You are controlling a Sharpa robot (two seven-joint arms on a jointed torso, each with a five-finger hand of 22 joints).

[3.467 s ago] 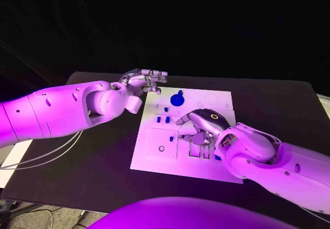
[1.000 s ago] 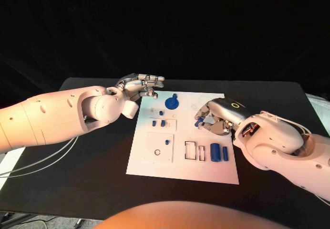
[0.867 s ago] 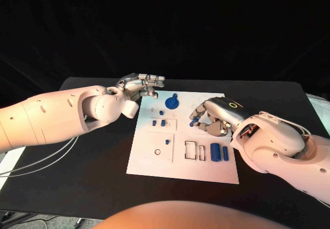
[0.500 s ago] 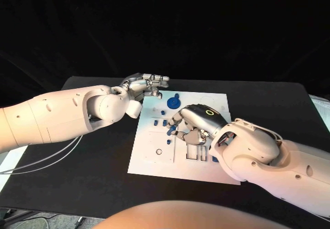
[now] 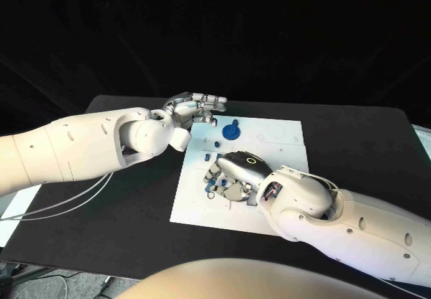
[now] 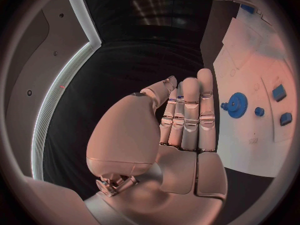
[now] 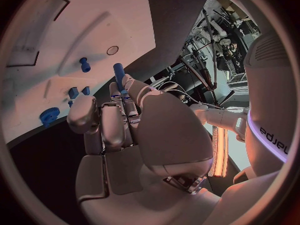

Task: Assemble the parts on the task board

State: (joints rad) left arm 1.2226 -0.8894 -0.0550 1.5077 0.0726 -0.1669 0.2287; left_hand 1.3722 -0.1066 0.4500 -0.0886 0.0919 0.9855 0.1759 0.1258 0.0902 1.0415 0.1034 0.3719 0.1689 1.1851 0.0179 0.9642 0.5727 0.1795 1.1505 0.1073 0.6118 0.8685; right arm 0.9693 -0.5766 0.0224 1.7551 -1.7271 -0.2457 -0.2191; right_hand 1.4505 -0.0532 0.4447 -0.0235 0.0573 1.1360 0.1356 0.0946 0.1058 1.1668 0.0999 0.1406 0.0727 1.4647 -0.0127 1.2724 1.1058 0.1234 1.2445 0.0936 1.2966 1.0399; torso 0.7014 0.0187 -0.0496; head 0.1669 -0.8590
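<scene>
The white task board (image 5: 280, 134) lies mid-table. My right hand (image 5: 235, 177) hovers low over its left middle and pinches a slim blue peg (image 7: 117, 74) between thumb and fingers. Beyond that peg the board (image 7: 75, 25) shows a round hole (image 7: 112, 50), a standing blue peg (image 7: 83, 63), two small blue blocks (image 7: 79, 91) and the blue gear (image 7: 49, 116). My left hand (image 5: 199, 104) hangs above the board's far left corner, fingers together and curled, holding nothing. The gear (image 5: 232, 131) sits on the far part of the board, close to the left hand (image 6: 181, 130).
The black table (image 5: 117, 218) reaches well past the board on every side. White cables (image 5: 54, 202) trail off its left edge. Near the gear (image 6: 237, 105) are a small blue knob (image 6: 259, 111) and two blue blocks (image 6: 279, 91).
My right hand has moved a short way to the board's left middle, coming nearer and a little higher with the peg. The left hand has hardly moved.
</scene>
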